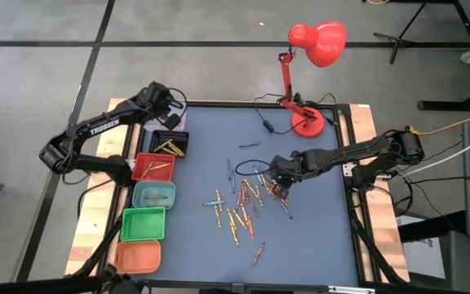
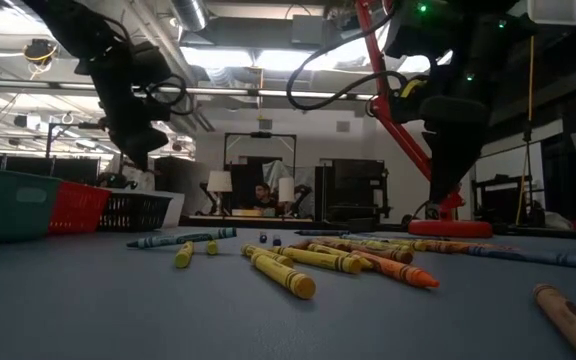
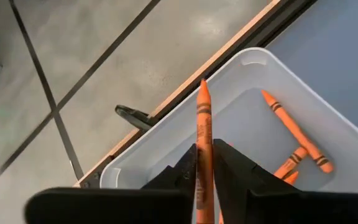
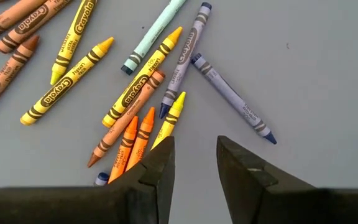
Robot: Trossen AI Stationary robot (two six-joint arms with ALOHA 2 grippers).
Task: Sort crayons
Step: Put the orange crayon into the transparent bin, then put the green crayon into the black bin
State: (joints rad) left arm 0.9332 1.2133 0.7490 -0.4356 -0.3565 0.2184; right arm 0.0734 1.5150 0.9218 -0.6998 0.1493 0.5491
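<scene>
My left gripper (image 1: pixel 168 124) hangs over the white bin (image 1: pixel 170 145) at the far end of the bin row, shut on an orange crayon (image 3: pixel 202 118). In the left wrist view the bin's pale rim (image 3: pixel 241 59) lies below the crayon, and other orange crayons (image 3: pixel 291 134) lie inside. Loose crayons (image 1: pixel 243 204) of several colours lie flat on the blue mat at mid-table. My right gripper (image 4: pixel 194 162) hovers open over the pile's right side (image 1: pixel 280 184), with nothing between its fingers. My left gripper pinches the orange crayon's wrapped shaft (image 3: pixel 204 165) between its two fingers. The crayon lies along the fingers, with its pointed tip sticking out past them. The fingers slant down over the bin. The crayon is clear of the bin and of the crayons in it.
A red bin (image 1: pixel 153 167), a teal bin (image 1: pixel 153 194), a green bin (image 1: pixel 144 223) and an orange bin (image 1: pixel 137 256) line the table's left side. A red desk lamp (image 1: pixel 312 49) with its cord stands at the far right. Bare mat lies near the front edge.
</scene>
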